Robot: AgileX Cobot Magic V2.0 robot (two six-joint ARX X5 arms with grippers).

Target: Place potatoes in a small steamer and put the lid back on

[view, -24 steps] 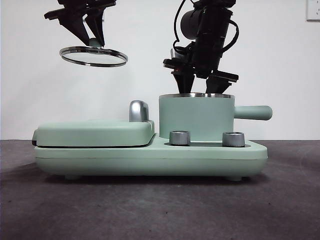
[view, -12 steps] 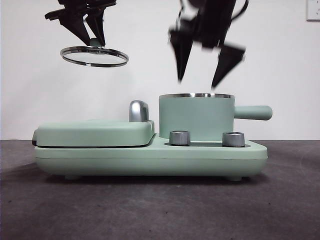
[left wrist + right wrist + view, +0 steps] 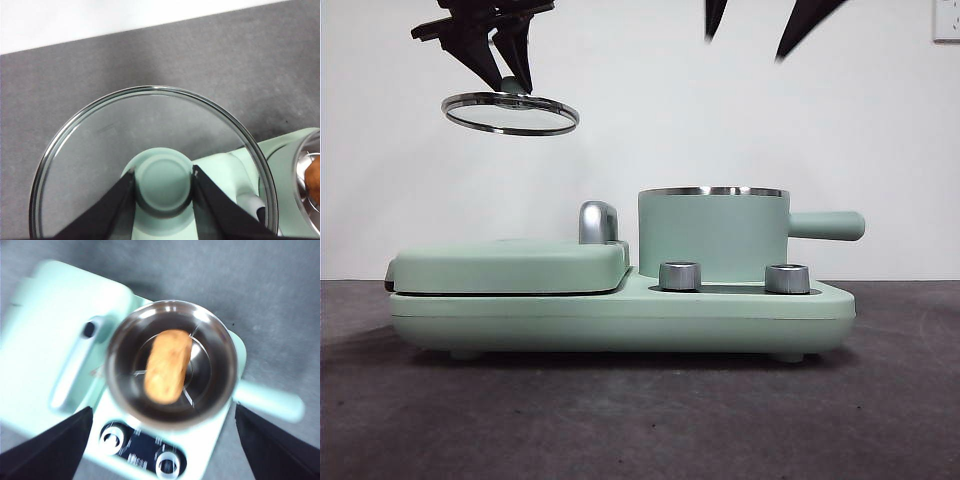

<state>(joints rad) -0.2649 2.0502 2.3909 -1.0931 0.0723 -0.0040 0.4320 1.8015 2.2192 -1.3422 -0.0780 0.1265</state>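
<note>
A round flat glass lid with a steel rim and a small mint-green knob (image 3: 510,112) is held high above the dark grey counter (image 3: 640,420), at about ten o'clock from the small mint-green cylindrical steamer pot with its steel rim and stubby side handle (image 3: 712,235) in the front view. The knob is clamped between the two black jaws of the left hand (image 3: 163,181), as the left wrist view shows, with the lid (image 3: 150,150) hanging nearly level beneath them.

The right hand (image 3: 765,25) is seen at twelve o'clock above the steamer in the front view, well clear of its rim, with only its two dark jaw tips showing at the upper edge. Its jaws are spread wide apart and nothing is gripped between them; in the right wrist view they (image 3: 160,450) stand far to either side of the steamer (image 3: 171,362).

One oblong orange-brown potato (image 3: 167,366) is seen lying inside the uncovered steamer, on the ribbed steel bottom, near its centre. A sliver of it (image 3: 314,179) is also caught in the left wrist view.

The steamer is seated on a mint-green cooker base (image 3: 620,315) carrying two steel dials (image 3: 680,276). At nine o'clock from the steamer, a flat mint-green griddle cover with a chrome handle (image 3: 510,265) lies closed on the same base.
</note>
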